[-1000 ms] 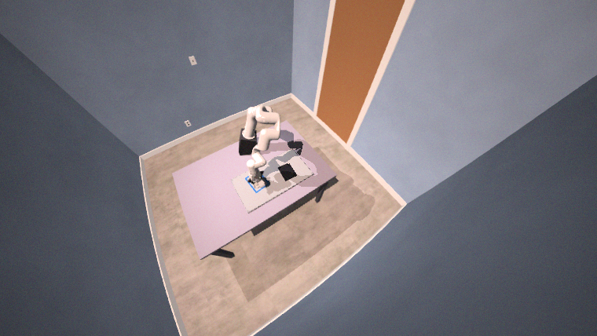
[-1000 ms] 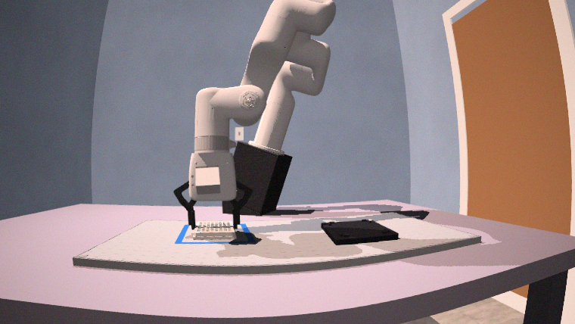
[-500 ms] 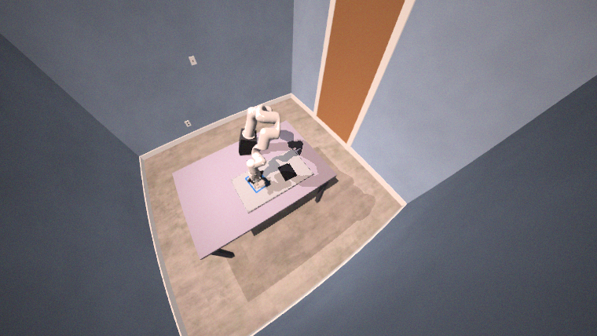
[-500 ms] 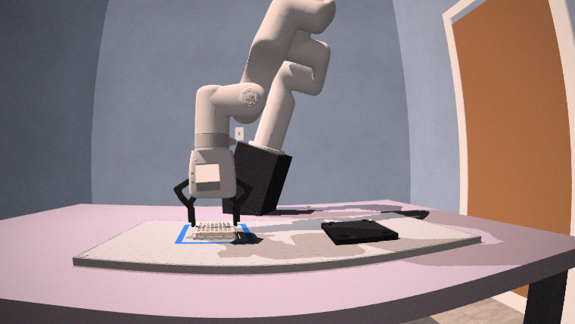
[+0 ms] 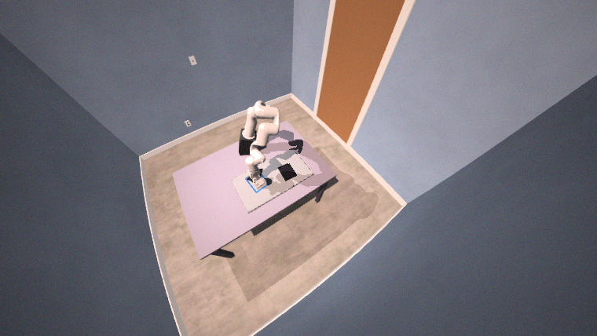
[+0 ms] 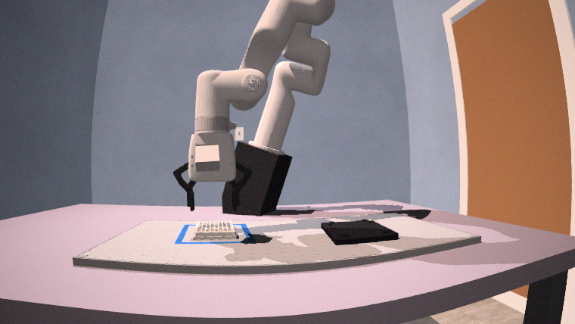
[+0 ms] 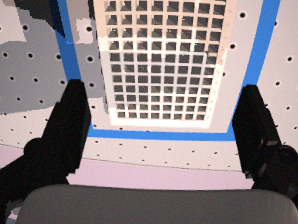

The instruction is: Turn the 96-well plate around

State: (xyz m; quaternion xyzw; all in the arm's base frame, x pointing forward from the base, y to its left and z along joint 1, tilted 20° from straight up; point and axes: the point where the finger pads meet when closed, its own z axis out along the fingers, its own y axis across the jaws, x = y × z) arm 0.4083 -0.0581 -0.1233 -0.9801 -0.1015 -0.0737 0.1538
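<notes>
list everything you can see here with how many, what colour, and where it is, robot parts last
96-well plate: one, white, flat inside the taped outline.
Bench spot B1: one, blue tape outline, left part of deck.
Plate nest N1: one, black, right part of deck, no plate in it.
Deck: one, grey perforated board, on table.
Table: one, pale lilac top, dark legs.
Door: one, orange, right wall.
Arm: one, white, on black base.
End effector: one, black fingers open, above the plate, holding nothing.

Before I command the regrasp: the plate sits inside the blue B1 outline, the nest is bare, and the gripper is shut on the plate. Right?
Not quite. The gripper is open and hangs above the plate, touching nothing; the exterior view shows the gap. The plate does lie inside B1, and the nest is bare.
</notes>
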